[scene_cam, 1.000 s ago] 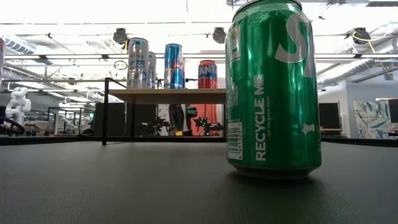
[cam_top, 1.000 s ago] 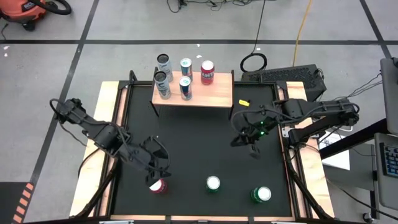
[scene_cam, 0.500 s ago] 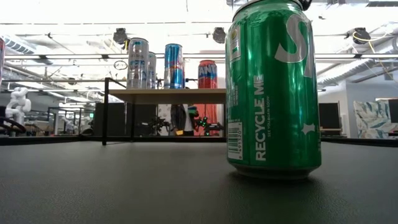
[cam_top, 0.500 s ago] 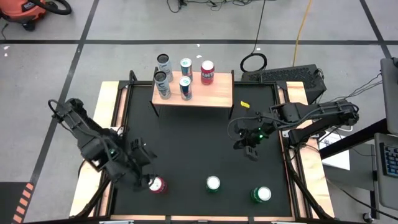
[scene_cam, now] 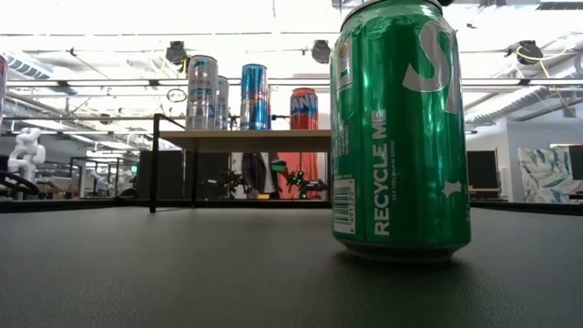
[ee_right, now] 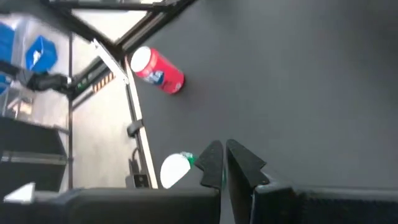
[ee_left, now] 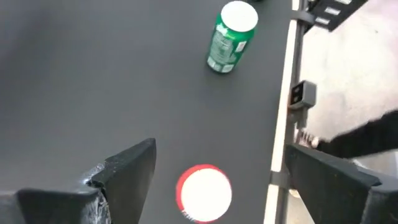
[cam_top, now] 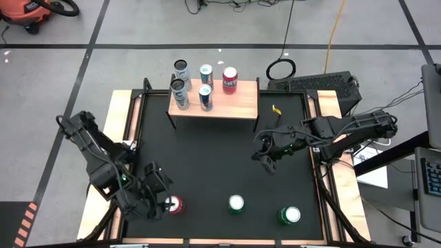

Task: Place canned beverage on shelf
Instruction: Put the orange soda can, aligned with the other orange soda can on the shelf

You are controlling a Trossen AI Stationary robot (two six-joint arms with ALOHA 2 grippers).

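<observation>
Since a second ago the left gripper [cam_top: 164, 204] has swung from above the red can [cam_top: 175, 205] down toward the table's near-left corner, and now sits just beside that can; the right gripper [cam_top: 265, 163] has drifted a little toward the table's centre. In the left wrist view the two dark, matte fingers [ee_left: 124, 171] stand wide apart with the can's round white-topped lid [ee_left: 204, 193] between them — spread, not gripping anything. The right gripper's fingers [ee_right: 217, 163] are pressed together to a narrow wedge, clenched on nothing, hovering over bare mat right of centre.

The table [cam_top: 213, 158] is covered by a flat black mat with a fine grainy texture, framed in pale wood. At its far edge stands the shelf [cam_top: 238, 103], a smooth rectangular light-wood board on thin black metal legs. On it are glossy cylindrical cans: two tall silver ones [cam_top: 180, 93] at the left end, two slim blue-and-silver ones [cam_top: 205, 96] in the middle, and a shorter red one [cam_top: 229, 80] toward the right. The board's right end is bare wood.

Along the near edge, right of the red can, stand two green cans — one [cam_top: 236, 203] near the middle, another [cam_top: 289, 215] toward the right corner. The low view shows shiny green metal on the close one [scene_cam: 401, 137], with white lettering.
</observation>
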